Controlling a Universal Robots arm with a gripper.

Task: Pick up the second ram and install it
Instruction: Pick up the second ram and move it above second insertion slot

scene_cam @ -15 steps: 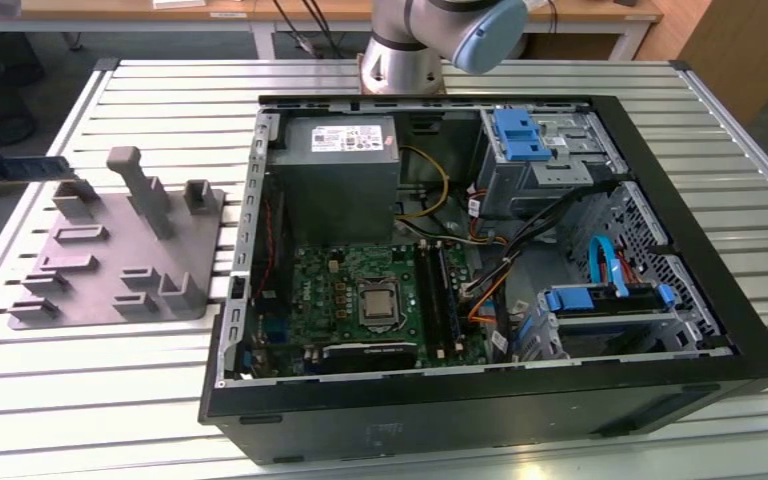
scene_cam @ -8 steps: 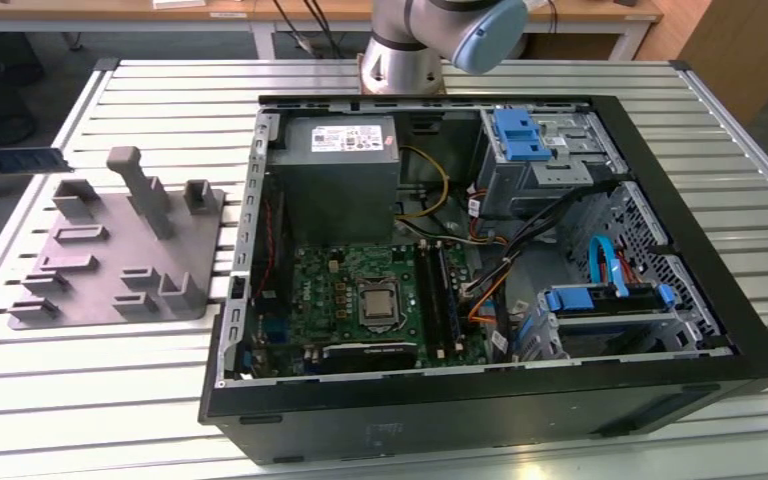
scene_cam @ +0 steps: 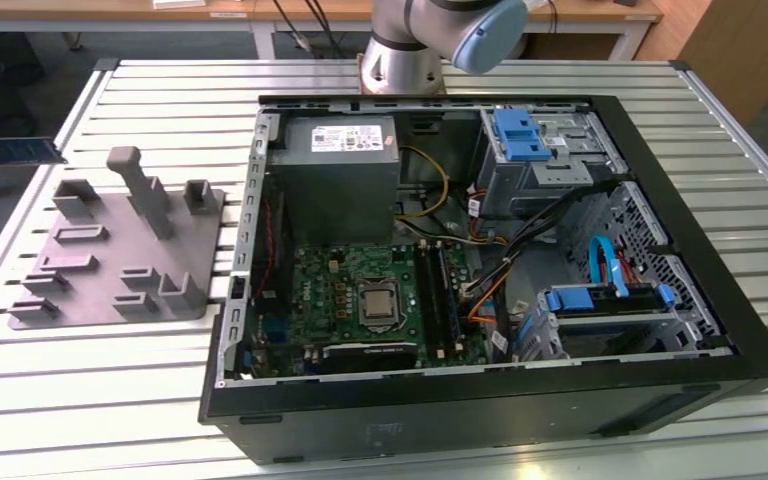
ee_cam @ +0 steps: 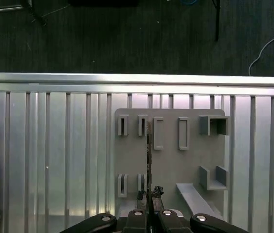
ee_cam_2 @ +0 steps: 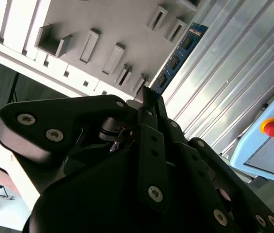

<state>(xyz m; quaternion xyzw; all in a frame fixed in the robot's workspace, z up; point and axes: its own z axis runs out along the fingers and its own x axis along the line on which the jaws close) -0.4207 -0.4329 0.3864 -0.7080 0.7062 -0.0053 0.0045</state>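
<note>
Hand (ee_cam: 150, 194): pinching one end of second ram (ee_cam: 149, 155), so strip juts straight out past fingertips.
Second ram position: edge-on over grey fixture (ee_cam: 175, 165) on worktop (ee_cam: 54, 160); contact with slots, cannot tell.
Computer case (scene_cam: 491, 260): open-topped, motherboard (scene_cam: 357, 300) exposed for install, just beside fixture.
</note>
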